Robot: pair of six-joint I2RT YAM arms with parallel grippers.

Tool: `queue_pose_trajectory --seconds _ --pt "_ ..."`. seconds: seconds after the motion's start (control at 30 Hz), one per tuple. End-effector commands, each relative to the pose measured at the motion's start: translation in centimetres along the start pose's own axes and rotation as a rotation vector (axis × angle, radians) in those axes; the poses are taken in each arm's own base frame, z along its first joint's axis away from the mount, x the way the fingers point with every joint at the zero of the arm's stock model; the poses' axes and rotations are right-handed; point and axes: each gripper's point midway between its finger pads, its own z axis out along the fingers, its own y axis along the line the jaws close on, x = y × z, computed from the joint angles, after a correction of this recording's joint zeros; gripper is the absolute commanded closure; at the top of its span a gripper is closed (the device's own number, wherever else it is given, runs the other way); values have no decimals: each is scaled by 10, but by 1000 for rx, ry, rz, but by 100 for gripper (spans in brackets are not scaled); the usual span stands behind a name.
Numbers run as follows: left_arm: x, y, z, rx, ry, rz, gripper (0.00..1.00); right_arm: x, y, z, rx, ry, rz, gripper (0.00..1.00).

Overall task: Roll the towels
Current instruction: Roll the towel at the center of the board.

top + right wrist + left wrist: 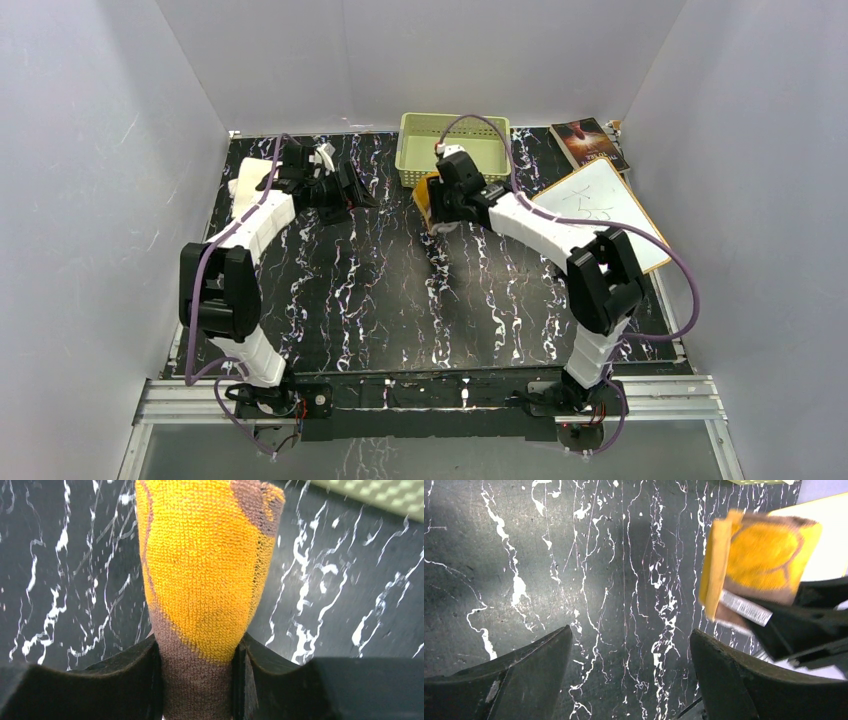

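Observation:
The mustard-yellow and brown towel (210,555) is folded into a thick bundle, and my right gripper (197,665) is shut on its brown end. In the top view the right gripper (437,212) holds this towel (424,192) just in front of the green basket. The left wrist view shows it (764,555) at the upper right, off the table, with a white label on it. My left gripper (630,645) is open and empty over bare marble, left of that towel. In the top view the left gripper (362,190) is at the back left. The cream-white towel (246,188) lies behind the left arm, mostly hidden.
A light green basket (452,148) stands at the back centre and also shows in the right wrist view (380,492). A white board with an orange rim (600,210) lies at the back right beside a dark book (588,142). Grey walls enclose the black marble table (400,300).

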Motion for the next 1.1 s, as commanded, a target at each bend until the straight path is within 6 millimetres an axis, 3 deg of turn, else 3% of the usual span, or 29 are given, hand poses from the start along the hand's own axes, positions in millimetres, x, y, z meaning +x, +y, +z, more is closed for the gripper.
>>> queue_pose_trajectory --seconds 0.0,0.27,0.43,0.57,0.73,0.87,0.97,1.07 --pt "13 -4 -22 19 38 7 13 -56 -15 6 47 -89 -15 61" --pt "19 3 -32 19 50 12 13 -144 -55 35 128 -171 -22 61" --pt "22 6 -35 18 63 17 13 -204 -74 40 139 -271 -2 61" --pt "27 9 -31 25 83 10 13 -221 -98 56 165 -309 8 61" --pt "27 15 -27 6 78 21 13 -219 -121 77 187 -319 -16 64" --pt "10 1 -31 60 -2 59 13 -242 -116 56 160 -409 -68 64" --pt "-10 -23 -42 139 -98 95 13 -263 -109 25 148 -468 -98 64" --pt "-26 -49 -60 226 -186 117 13 -268 -95 -7 138 -496 -133 65"
